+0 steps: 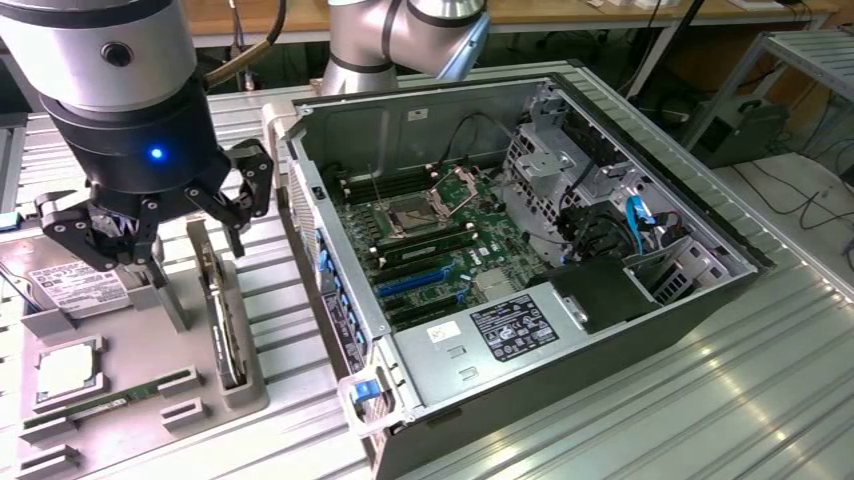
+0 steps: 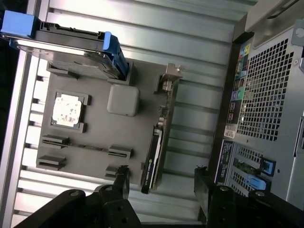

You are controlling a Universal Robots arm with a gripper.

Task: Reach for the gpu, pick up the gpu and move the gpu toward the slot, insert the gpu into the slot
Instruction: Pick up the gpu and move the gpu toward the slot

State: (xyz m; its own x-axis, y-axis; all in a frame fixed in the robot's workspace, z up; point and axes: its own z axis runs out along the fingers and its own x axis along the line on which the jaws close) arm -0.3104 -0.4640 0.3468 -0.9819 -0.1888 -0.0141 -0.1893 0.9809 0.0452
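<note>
The gpu (image 1: pixel 224 325) is a thin dark card standing on edge in a grey holder tray (image 1: pixel 140 345), to the exterior view's left of the open computer case (image 1: pixel 534 240). In the wrist view the gpu (image 2: pixel 153 154) shows edge-on, with its silvery bracket (image 2: pixel 168 81) at the far end. My gripper (image 1: pixel 187 265) hovers just above the card, open, one finger on each side of its line. The wrist view shows my gripper (image 2: pixel 161 185) with the card's near end between the fingertips (image 2: pixel 121 179), not touching. The blue slot (image 1: pixel 404 284) lies on the motherboard inside the case.
The tray also carries a silver hard drive (image 1: pixel 67 288), a square processor chip (image 1: pixel 67 370) and a green memory stick (image 1: pixel 114 402). The perforated rear wall of the case (image 2: pixel 268 95) stands close beside the tray. Ribbed metal table (image 1: pixel 747 400) surrounds everything.
</note>
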